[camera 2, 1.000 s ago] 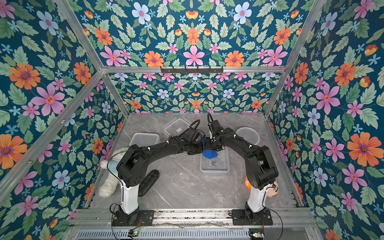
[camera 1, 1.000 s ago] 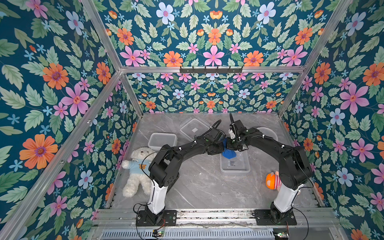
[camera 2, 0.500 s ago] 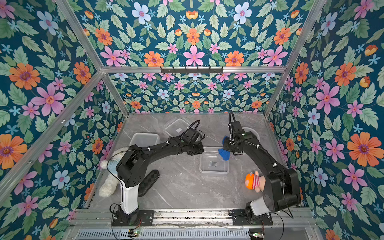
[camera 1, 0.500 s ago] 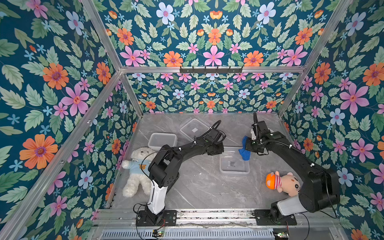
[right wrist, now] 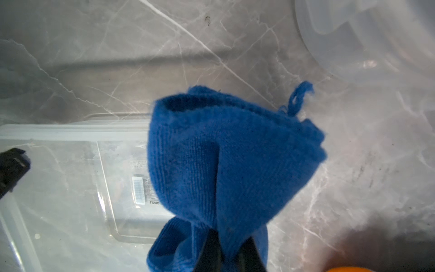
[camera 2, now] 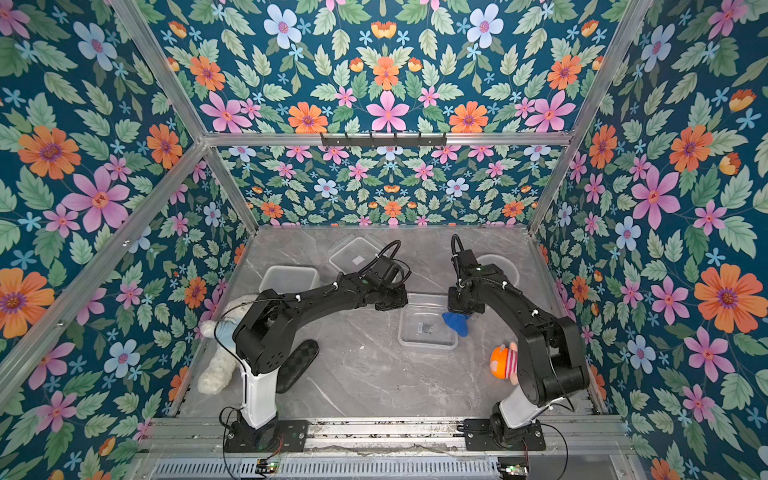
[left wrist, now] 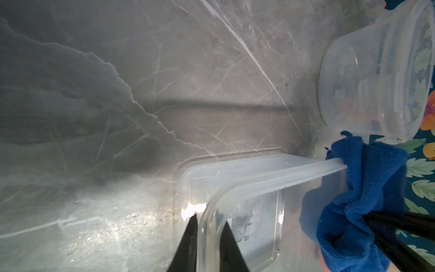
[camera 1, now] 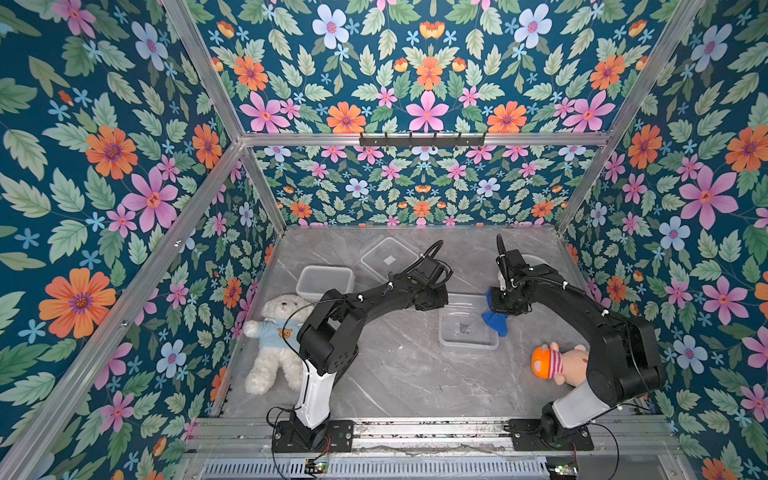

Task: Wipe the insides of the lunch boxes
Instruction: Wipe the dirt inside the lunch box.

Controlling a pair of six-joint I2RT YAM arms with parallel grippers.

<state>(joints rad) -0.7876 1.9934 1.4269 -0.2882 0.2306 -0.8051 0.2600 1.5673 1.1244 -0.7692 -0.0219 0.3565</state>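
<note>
Over on the left, the rectangular lunch box (camera 1: 325, 282) sits near the left wall of the table (camera 1: 395, 374), mouth up, its long axis running left to right. Beside it the left arm (camera 1: 365, 299) rises from its base, bends and stretches low toward the right. The left gripper (left wrist: 208, 220) is pinched on the wall of the square lunch box (camera 1: 465, 332) near its far left corner, one finger inside the rim and one outside. That box stands mid-table, mouth up, edges square to the table's sides, with no clear long axis. At its right rim hangs the blue cloth (camera 1: 495, 322), clamped in the right gripper (right wrist: 230, 240) and lapping over the rim. The right arm (camera 1: 582, 299) arches in from the right, wrist pointing down. Behind it the round lunch box (camera 2: 505, 268) stands toward the far right corner. A second ago the cloth hung over the square box's middle, close to the left gripper. It then swung out beyond the far right corner and is now at the right rim, while the left arm has kept its hold unmoved.
</note>
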